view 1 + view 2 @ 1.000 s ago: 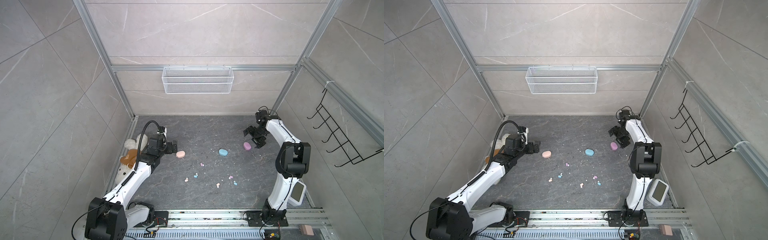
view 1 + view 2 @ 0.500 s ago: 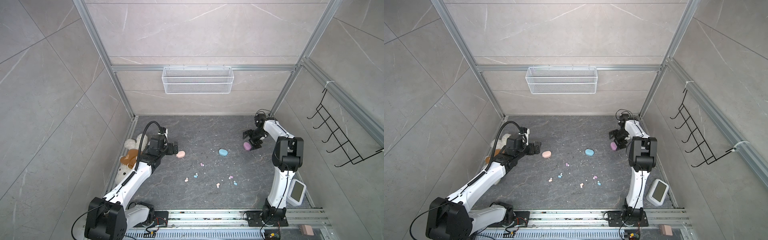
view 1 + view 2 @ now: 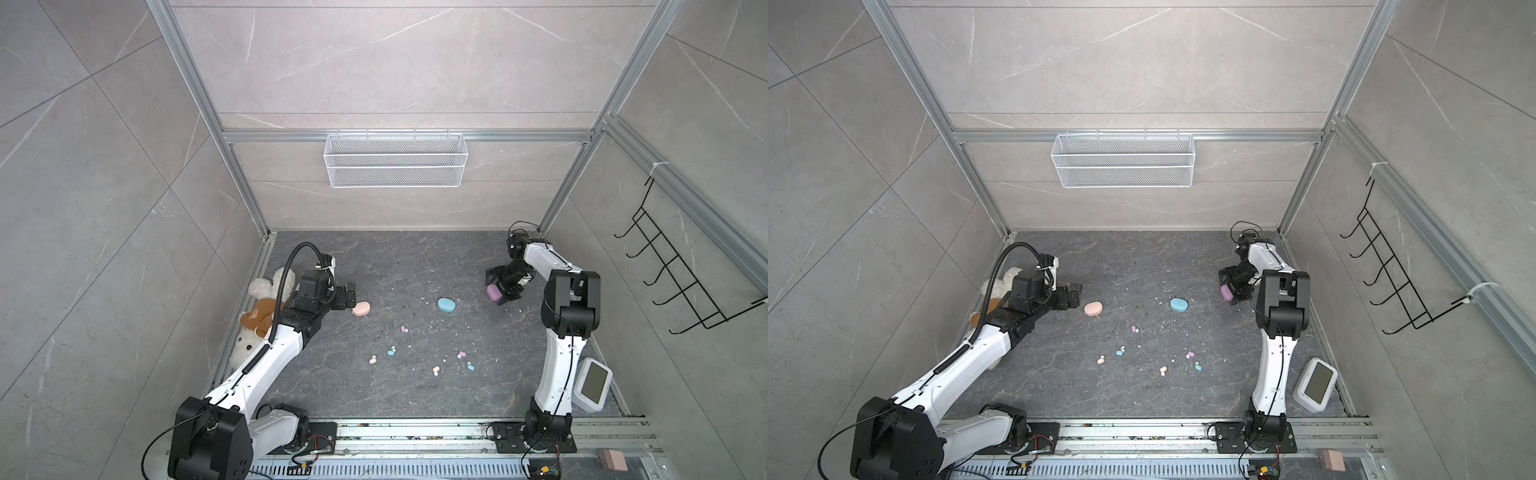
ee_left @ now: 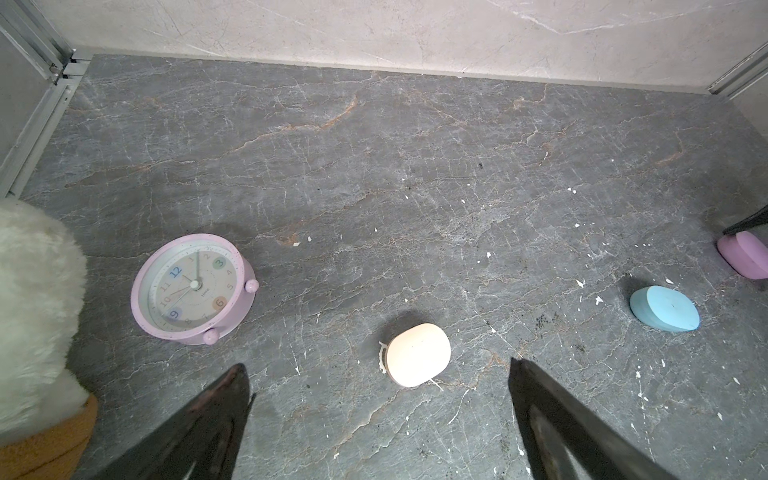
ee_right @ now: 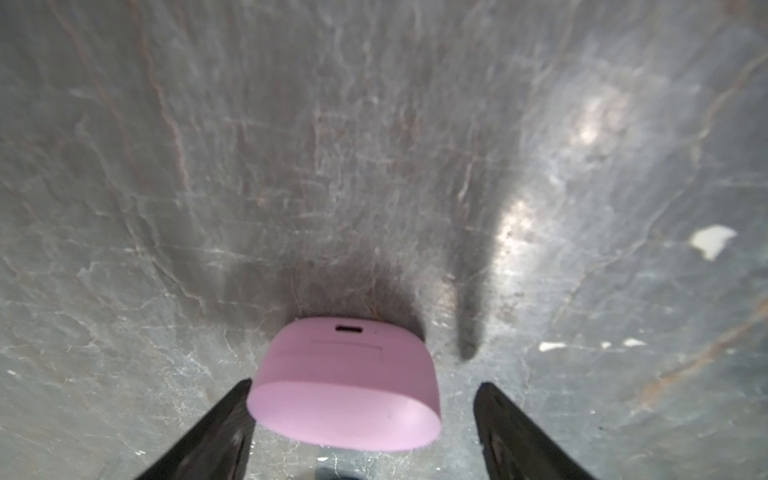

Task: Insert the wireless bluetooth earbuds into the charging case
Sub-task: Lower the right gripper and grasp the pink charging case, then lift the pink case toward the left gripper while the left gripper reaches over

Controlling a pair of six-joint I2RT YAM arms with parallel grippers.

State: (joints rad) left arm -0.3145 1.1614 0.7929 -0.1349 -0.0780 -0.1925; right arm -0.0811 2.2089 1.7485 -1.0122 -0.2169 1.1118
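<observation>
Several tiny earbuds lie loose mid-floor in both top views: lilac (image 3: pixel 402 329), blue (image 3: pixel 391 352), peach-pink (image 3: pixel 372 360) and others (image 3: pixel 1190 354). Behind them stand three shut oval charging cases: peach (image 3: pixel 361 308), blue (image 3: pixel 446 304), lilac (image 3: pixel 494 292). My right gripper (image 3: pixel 500 287) straddles the lilac case (image 5: pixel 347 382); its jaws are open, with one finger at the case's end and the other a gap away. Just left of the peach case (image 4: pixel 418 354), my left gripper (image 4: pixel 376 365) is wide open and holds nothing.
Plush toys (image 3: pixel 257 316) lie against the left wall, with a pink alarm clock (image 4: pixel 193 289) near them. A white screen device (image 3: pixel 594 384) leans at the front right. White specks of debris dot the floor. On the walls hang a wire basket (image 3: pixel 395 160) and a hook rack (image 3: pixel 681 282).
My right gripper has swung in over the lilac case and its jaws have narrowed around it. The left arm has barely moved.
</observation>
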